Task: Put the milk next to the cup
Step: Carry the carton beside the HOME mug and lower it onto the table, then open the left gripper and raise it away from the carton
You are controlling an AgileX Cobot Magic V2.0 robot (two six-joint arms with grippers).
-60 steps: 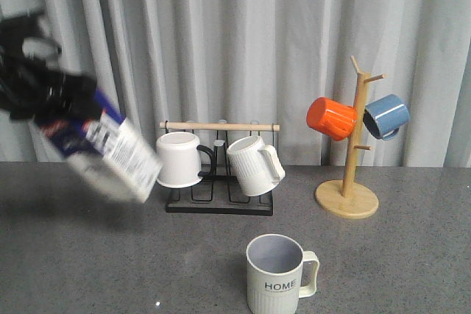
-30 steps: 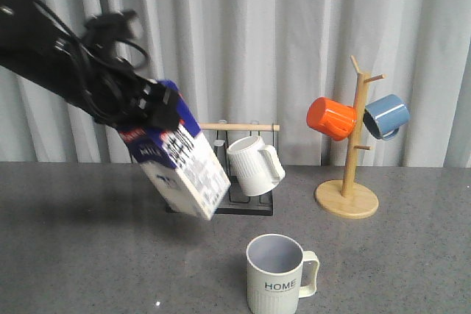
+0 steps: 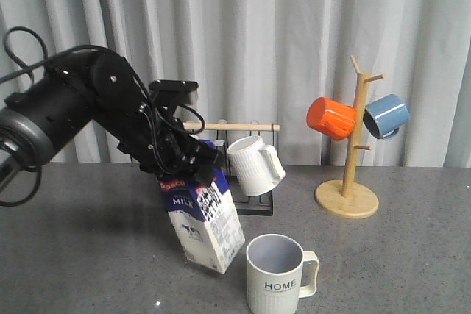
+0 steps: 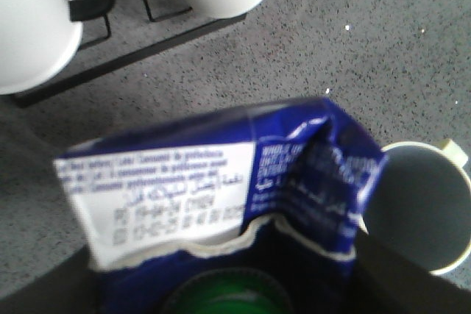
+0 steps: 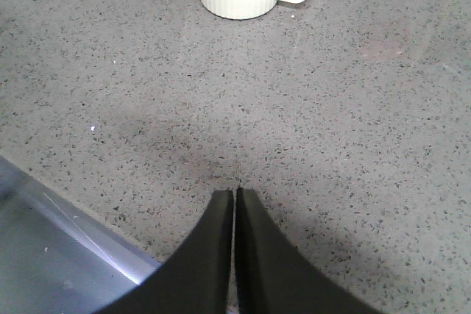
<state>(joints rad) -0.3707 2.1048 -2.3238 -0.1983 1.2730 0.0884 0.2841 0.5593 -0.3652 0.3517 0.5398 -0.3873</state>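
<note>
The milk carton (image 3: pixel 204 224) is dark blue above and white below, with a small cow picture, white lettering on the blue and a green cap (image 4: pixel 221 301) at its top. The cup (image 3: pixel 276 276) is cream-white and ribbed, grey-blue inside, with black "HOME" lettering. Behind stand two white mugs (image 3: pixel 250 165) on a black rack (image 3: pixel 221 206), an orange mug (image 3: pixel 330 118) and a blue mug (image 3: pixel 385 115) on a pale wooden tree (image 3: pixel 352 154), a speckled grey table (image 3: pixel 397 255) and grey curtains (image 3: pixel 250 34).
</note>
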